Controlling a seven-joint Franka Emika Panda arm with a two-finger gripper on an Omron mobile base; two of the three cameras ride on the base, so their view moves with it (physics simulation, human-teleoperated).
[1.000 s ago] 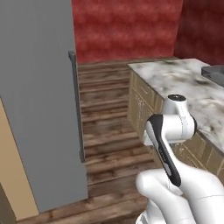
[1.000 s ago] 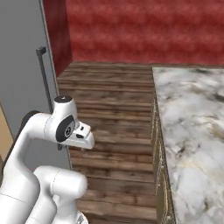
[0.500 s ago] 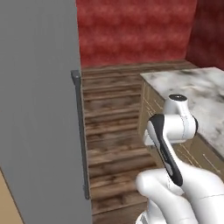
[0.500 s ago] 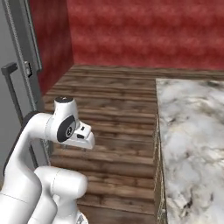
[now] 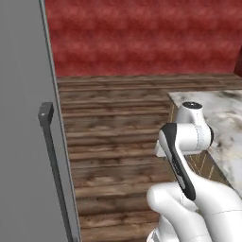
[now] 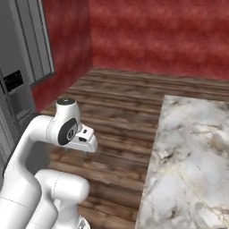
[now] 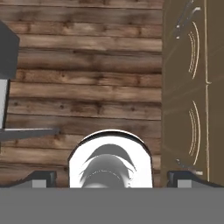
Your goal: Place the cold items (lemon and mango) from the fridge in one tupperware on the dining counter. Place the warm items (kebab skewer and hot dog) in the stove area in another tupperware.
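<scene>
While I move the base near the fridge [image 5: 23, 142], the stock reads as follows. Fridge: grey door open, long vertical handle [image 5: 54, 165] on its right edge, standing at the left of the left base view; its open inside also shows at the left of the right base view. Floor [image 5: 113, 132]: brown wooden planks, running back to a red wall [image 6: 156, 36]. Bench [image 6: 192, 165]: marbled grey-white top at the right, with wooden cabinet fronts [image 7: 192, 87] below it in the hand view. Hand [image 7: 109, 177]: folded low in front of my arm, pointing down at the floor, its two tips standing wide apart at either side of the hand view, nothing between them. Task goods: lemon, mango, kebab skewer, hot dog and both tubs, none located from here; I judge the lemon and mango to be behind that open door, though I cannot confirm it. Progress, as I judge it: nothing packed. Outstanding: reach into the fridge, carry the two cold items to one tub, then the two warm items to the other.
</scene>
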